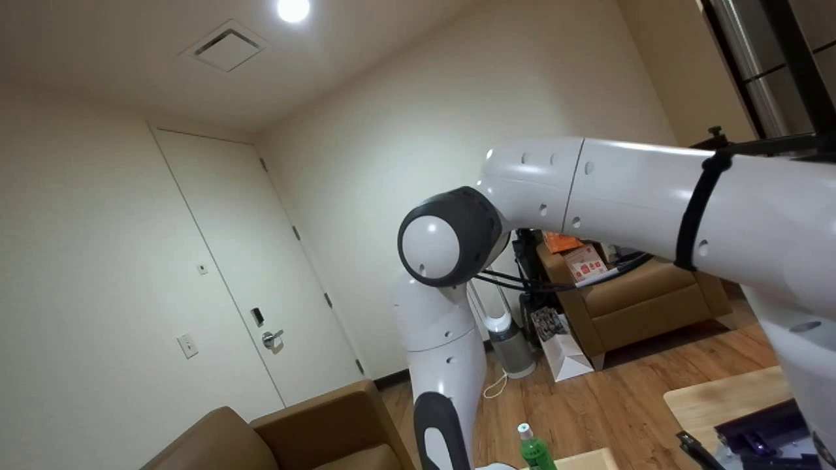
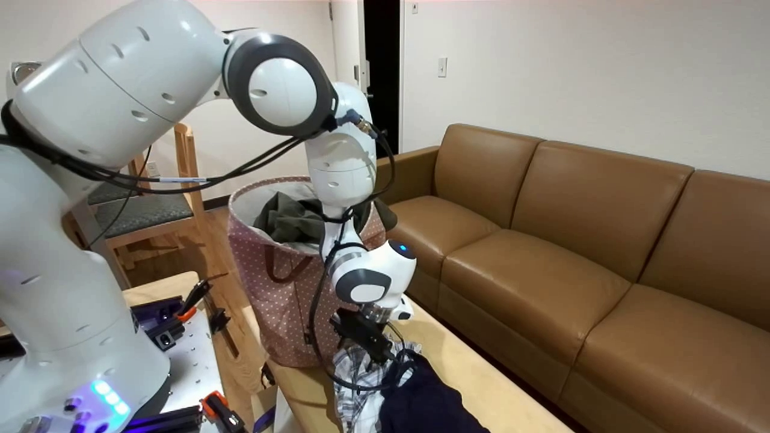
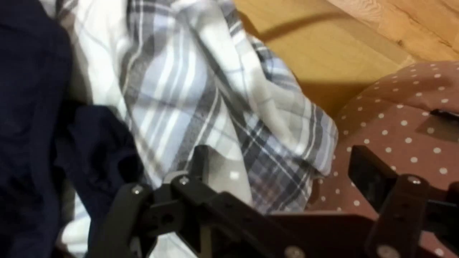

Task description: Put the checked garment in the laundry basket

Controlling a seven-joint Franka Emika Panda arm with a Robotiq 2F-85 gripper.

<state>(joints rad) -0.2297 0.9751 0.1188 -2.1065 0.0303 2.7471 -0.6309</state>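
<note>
Gripper (image 3: pixel 279 157): jaws spread wide, gripping nothing, over the shirt (image 3: pixel 172 82), contact unclear | shirt: on table (image 2: pixel 472 374), just beside basket (image 2: pixel 289 319) | in the way: navy garment (image 2: pixel 421 400) lying partly across the shirt, basket wall close by the gripper | in basket: dark green cloth (image 2: pixel 289 222) | around: sofa (image 2: pixel 529 288) alongside table, chair (image 2: pixel 144 213), green bottle (image 1: pixel 537 454)

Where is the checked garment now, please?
In an exterior view, the checked garment lies on the table, just right of the laundry basket, partly under the navy cloth.
</note>
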